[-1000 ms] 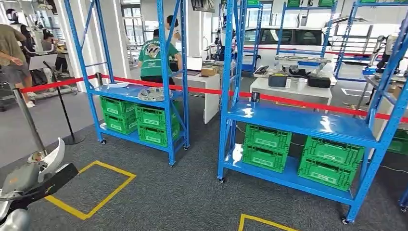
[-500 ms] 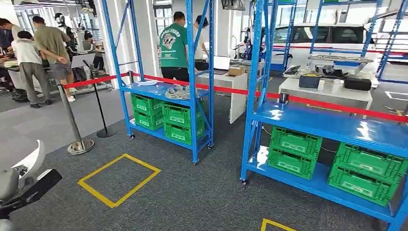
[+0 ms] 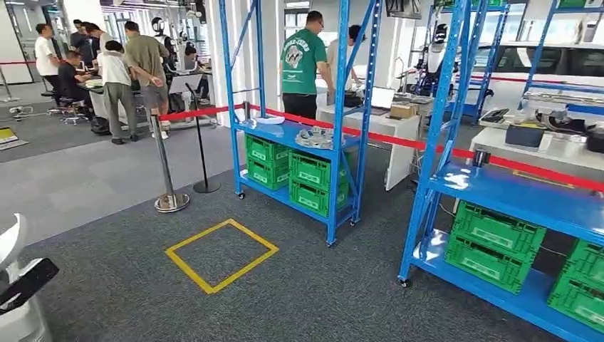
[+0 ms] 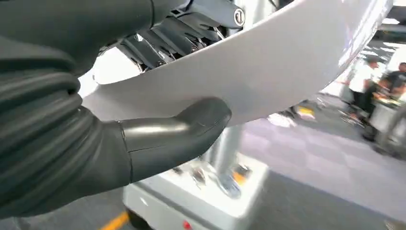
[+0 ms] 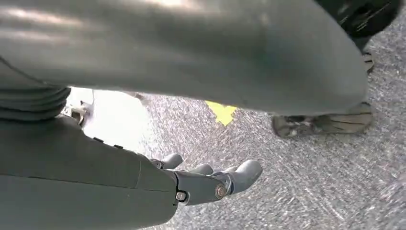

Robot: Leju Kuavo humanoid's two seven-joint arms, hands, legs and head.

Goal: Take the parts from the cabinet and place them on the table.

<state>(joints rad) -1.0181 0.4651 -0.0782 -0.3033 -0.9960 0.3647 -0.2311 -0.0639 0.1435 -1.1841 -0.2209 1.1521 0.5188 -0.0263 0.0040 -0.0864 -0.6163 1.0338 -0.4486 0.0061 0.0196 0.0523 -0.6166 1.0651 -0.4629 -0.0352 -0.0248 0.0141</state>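
My left hand [image 4: 95, 143] grips a white curved panel [image 4: 268, 72], the thumb pressed on one face and the dark fingers on the other. The same panel's tip [image 3: 8, 242] shows at the lower left edge of the head view. A blue cabinet rack [image 3: 335, 107] stands ahead, with grey metal parts [image 3: 313, 137] lying on its middle shelf. My right hand [image 5: 210, 182] hangs over the grey carpet with its fingers loosely apart and nothing in them.
Green crates [image 3: 299, 171] fill the rack's lower shelf. A second blue rack [image 3: 513, 192] with green crates stands at the right. A yellow floor square [image 3: 221, 254], stanchions [image 3: 164, 164] with red rope, a white desk [image 3: 399, 135] and several people [image 3: 128, 71] lie beyond.
The camera has turned left, so both racks and the yellow square slide right in the picture and more people appear at the left. The held panel sits lower at the left edge.
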